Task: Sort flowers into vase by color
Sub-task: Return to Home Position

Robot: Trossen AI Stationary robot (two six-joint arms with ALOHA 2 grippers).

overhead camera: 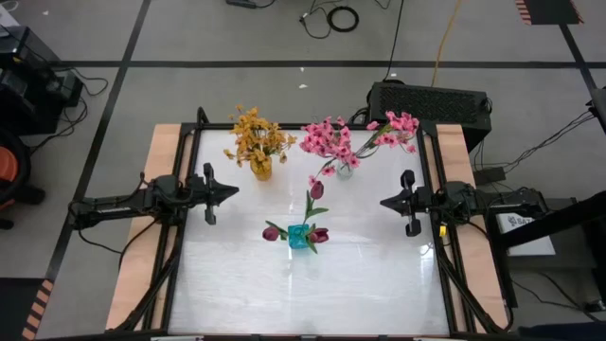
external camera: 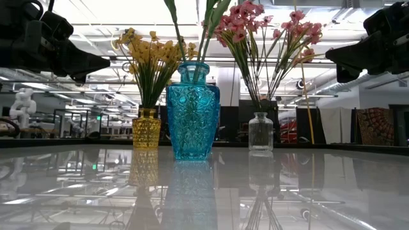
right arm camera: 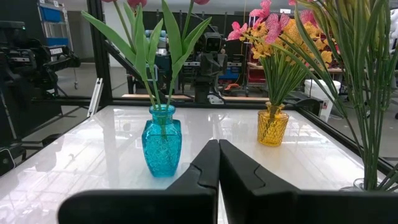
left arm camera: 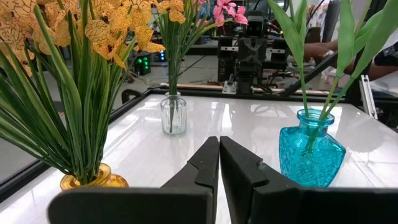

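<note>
Three vases stand upright on the white table. A yellow vase (overhead camera: 261,170) at the far left holds yellow flowers (overhead camera: 256,135) by their stems. A clear vase (overhead camera: 345,169) at the far right holds pink flowers (overhead camera: 352,135). A blue vase (overhead camera: 301,237) in the middle holds maroon buds (overhead camera: 316,189) on green stems. My left gripper (overhead camera: 235,192) waits shut at the table's left side, level, away from every vase. My right gripper (overhead camera: 383,203) waits shut at the right side, just as far off.
Black frame rails (overhead camera: 198,121) run round the table. A black box (overhead camera: 431,101) sits behind the far right corner. Bare tabletop (overhead camera: 303,294) stretches from the blue vase to the near edge and between the two grippers.
</note>
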